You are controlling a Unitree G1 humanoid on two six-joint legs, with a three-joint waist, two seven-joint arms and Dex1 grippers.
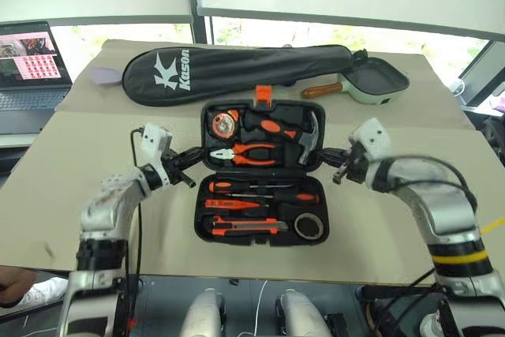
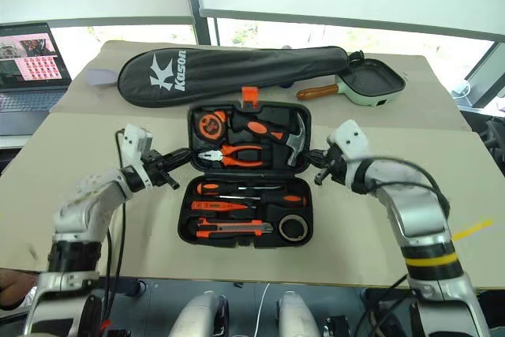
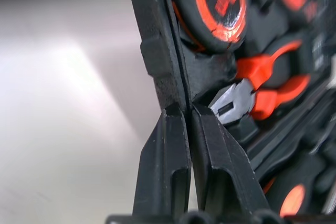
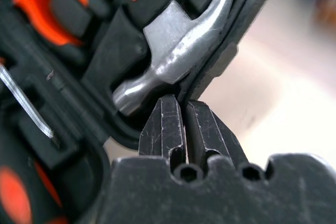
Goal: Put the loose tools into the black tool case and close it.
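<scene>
At bench centre, the black tool case lies open, tools slotted. Left hand and right hand each pinch its far half's side rim. Next: fold it shut evenly.

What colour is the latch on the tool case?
Orange; the latch on the tool case shows best in the left eye view.

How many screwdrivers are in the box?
2, both in the near half of the black tool case: an orange-handled screwdriver on top, a black-and-orange screwdriver right below it. More may be hidden.
</scene>
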